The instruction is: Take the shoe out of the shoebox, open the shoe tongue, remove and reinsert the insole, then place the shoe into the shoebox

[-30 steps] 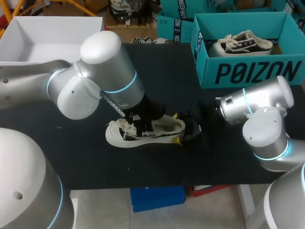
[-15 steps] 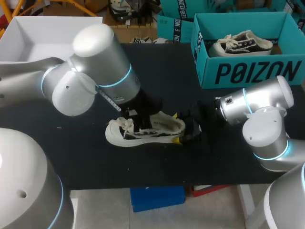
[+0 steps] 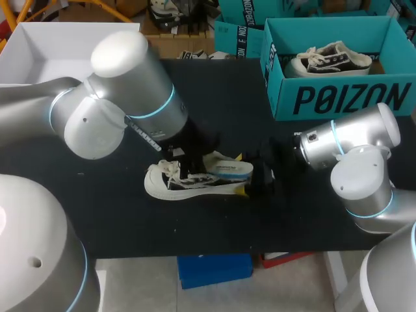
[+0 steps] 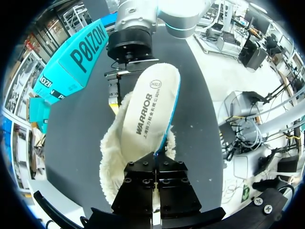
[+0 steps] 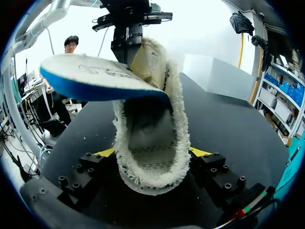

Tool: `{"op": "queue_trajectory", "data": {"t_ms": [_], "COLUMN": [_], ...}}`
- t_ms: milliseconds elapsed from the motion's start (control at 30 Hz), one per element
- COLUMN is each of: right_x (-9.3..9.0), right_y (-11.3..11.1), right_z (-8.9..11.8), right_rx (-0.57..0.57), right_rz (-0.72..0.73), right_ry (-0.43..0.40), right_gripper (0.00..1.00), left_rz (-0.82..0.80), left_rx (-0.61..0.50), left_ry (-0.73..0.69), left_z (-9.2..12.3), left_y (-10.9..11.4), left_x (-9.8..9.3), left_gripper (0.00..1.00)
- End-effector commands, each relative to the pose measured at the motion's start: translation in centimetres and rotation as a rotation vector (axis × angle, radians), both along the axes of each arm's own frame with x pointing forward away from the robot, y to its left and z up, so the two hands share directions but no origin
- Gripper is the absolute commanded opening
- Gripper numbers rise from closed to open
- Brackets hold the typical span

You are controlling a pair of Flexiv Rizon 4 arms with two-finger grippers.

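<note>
Compare the head view with its two earlier frames: note the insole (image 3: pixel 231 168) now raised at the heel end above the collar of the shoe (image 3: pixel 170 185), where a second ago it lay flat inside. Note also the left arm drawn up and toward the upper left of the frame. Record no shift of the shoe on the bench (image 3: pixel 117 221), at centre frame, and none of the right arm.

Treat the removal step as under way, not finished. Cannot tell whether the front end of the insole is free of the shoe. Expect reinsertion next, then the return to the shoebox (image 3: pixel 338 97) at upper right.

Consult the left wrist view for the grasp, which the arm hides in the head view. See there the left gripper (image 4: pixel 156 153) with fingers closed on the near edge of the insole, and the fleece lining below.

Consult the right wrist view for the hold on the shoe. See there the right gripper (image 5: pixel 152 157) with a yellow-tipped finger pressed to each side of the heel, and the blue underside of the insole above the opening. Rely on the head and left wrist views for the shoebox position.
</note>
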State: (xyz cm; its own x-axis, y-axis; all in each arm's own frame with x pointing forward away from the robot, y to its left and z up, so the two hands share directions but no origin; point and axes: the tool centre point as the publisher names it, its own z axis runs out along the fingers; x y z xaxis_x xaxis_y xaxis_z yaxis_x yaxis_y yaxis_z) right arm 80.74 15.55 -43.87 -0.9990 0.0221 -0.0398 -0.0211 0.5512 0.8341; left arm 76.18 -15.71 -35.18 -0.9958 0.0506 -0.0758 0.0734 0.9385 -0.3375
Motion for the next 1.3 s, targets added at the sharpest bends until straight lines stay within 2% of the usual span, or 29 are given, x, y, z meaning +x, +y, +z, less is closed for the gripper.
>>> {"op": "queue_trajectory", "data": {"t_ms": [33, 133, 167, 200, 267, 467, 633, 733, 767, 800, 867, 900, 933, 967, 1000, 1133, 1300], "right_x": [0.2, 0.2, 0.2, 0.2, 0.2, 0.2, 0.2, 0.2, 0.2, 0.2, 0.2, 0.2, 0.2, 0.2, 0.2, 0.2, 0.2], "right_y": [0.1, 0.1, 0.1, 0.1, 0.1, 0.1, 0.1, 0.1, 0.1, 0.1, 0.1, 0.1, 0.1, 0.1, 0.1, 0.1, 0.1], "right_z": [-0.5, -0.5, -0.5, -0.5, -0.5, -0.5, -0.5, -0.5, -0.5, -0.5, -0.5, -0.5, -0.5, -0.5, -0.5, -0.5, -0.5], "right_rx": [-0.001, -0.001, -0.001, -0.001, -0.001, -0.001, -0.001, -0.001, -0.001, -0.001, -0.001, -0.001, -0.001, -0.001, -0.001, -0.001, -0.001], "right_rz": [-0.002, -0.002, -0.002, -0.002, -0.002, -0.002, -0.002, -0.002, -0.002, -0.002, -0.002, -0.002, -0.002, -0.002, -0.002, -0.002, -0.002], "right_ry": [0.000, 0.000, 0.000, 0.000, 0.000, 0.000, 0.000, 0.000, 0.000, 0.000, 0.000, 0.000, 0.000, 0.000, 0.000, 0.000, 0.000], "right_gripper": [0.00, 0.00, 0.00, 0.00, 0.00, 0.00, 0.00, 0.00, 0.00, 0.00, 0.00, 0.00, 0.00, 0.00, 0.00, 0.00, 0.00], "left_rz": [-0.002, 0.000, 0.003, 0.003, 0.004, -0.024, -0.092, -0.120, 0.092, 0.259, 0.295, 0.279, 0.076, -0.022, -0.034, -0.104, -0.137], "left_rx": [0.001, 0.027, 0.038, 0.044, 0.043, 0.014, -0.031, -0.029, -0.011, 0.003, 0.024, 0.023, 0.026, 0.024, 0.026, 0.035, 0.013], "left_ry": [0.002, 0.019, 0.031, 0.043, 0.053, 0.050, 0.032, 0.038, 0.064, 0.092, 0.060, 0.066, 0.124, 0.146, 0.143, 0.123, 0.107], "left_z": [-0.2, -1.0, -1.4, -1.6, -1.9, -0.9, 0.9, 1.1, 1.2, 1.1, 1.0, 0.9, 0.1, 0.1, 0.3, 0.3, -0.1], "left_y": [0.2, -0.1, -0.2, -0.3, -0.5, -1.2, -2.4, -3.0, -2.6, -2.7, -2.9, -3.3, -4.6, -4.7, -4.5, -6.0, -7.5], "left_x": [-0.2, -0.2, -0.1, -0.1, 0.0, -0.1, -1.0, -1.4, -2.6, -2.1, -2.2, -2.5, -2.3, -2.3, -2.2, -2.3, -1.1], "left_gripper": [0.00, 0.00, 0.04, 0.25, 1.00, 1.00, 1.00, 1.00, 1.00, 1.00, 1.00, 1.00, 1.00, 1.00, 1.00, 1.00, 1.00]}}
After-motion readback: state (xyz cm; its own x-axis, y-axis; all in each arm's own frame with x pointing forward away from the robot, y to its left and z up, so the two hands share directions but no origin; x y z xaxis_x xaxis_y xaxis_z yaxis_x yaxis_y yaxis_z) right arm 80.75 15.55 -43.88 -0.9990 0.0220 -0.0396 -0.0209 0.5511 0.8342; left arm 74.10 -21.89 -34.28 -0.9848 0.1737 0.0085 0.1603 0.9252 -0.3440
